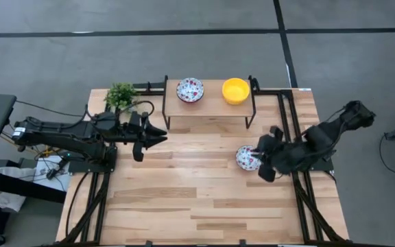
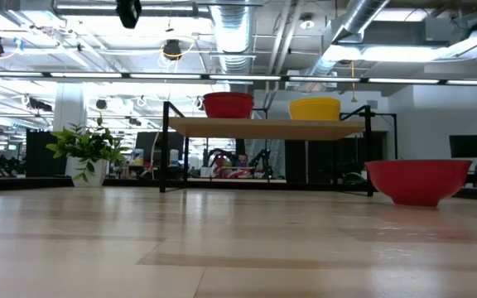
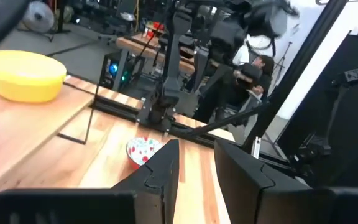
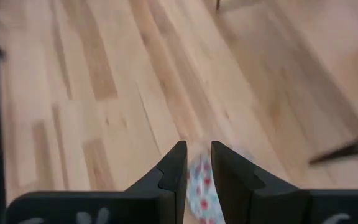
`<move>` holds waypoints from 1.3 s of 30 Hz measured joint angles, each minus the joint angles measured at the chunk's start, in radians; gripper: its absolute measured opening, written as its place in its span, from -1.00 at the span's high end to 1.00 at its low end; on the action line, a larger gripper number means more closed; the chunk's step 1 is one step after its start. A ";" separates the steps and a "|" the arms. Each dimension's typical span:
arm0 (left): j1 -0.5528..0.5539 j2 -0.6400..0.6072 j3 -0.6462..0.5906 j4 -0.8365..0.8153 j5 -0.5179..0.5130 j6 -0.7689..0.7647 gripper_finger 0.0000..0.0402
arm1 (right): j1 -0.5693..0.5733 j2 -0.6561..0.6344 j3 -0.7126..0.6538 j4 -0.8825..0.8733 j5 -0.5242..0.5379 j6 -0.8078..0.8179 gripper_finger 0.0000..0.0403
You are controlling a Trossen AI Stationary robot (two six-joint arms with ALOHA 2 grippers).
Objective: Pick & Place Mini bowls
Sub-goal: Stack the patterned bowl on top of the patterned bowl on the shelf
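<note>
Bowls: three show. One floral bowl [image 1: 190,90] and one yellow bowl [image 1: 235,90] sit side by side on the small shelf [image 1: 210,106] at 12 o'clock on the table [image 1: 184,206]. A 2nd floral bowl [image 1: 246,158] sits on the wood at 3 o'clock. The right gripper [image 1: 259,163] is high above that bowl; fingers nearly closed w/ a thin gap, nothing in the gap. The left gripper [image 1: 158,139] hangs at 9 o'clock near the plant [image 1: 121,95], fingers a bit apart, holding nothing.
</note>
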 joint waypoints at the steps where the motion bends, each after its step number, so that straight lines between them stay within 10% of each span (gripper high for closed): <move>1: -0.003 0.004 -0.006 0.006 0.000 -0.006 0.49 | 0.005 0.013 -0.011 -0.023 -0.003 0.048 0.69; 10: -0.022 0.029 -0.014 0.068 0.000 -0.006 0.49 | -0.006 0.033 -0.120 -0.209 -0.039 0.477 0.69; 25: -0.022 0.030 -0.014 0.105 0.000 -0.007 0.49 | -0.260 -0.281 -0.574 0.113 -0.181 0.409 0.69; 39: -0.022 0.030 -0.014 0.116 0.000 -0.015 0.49 | -0.530 -0.168 -0.636 0.268 -0.374 0.133 0.45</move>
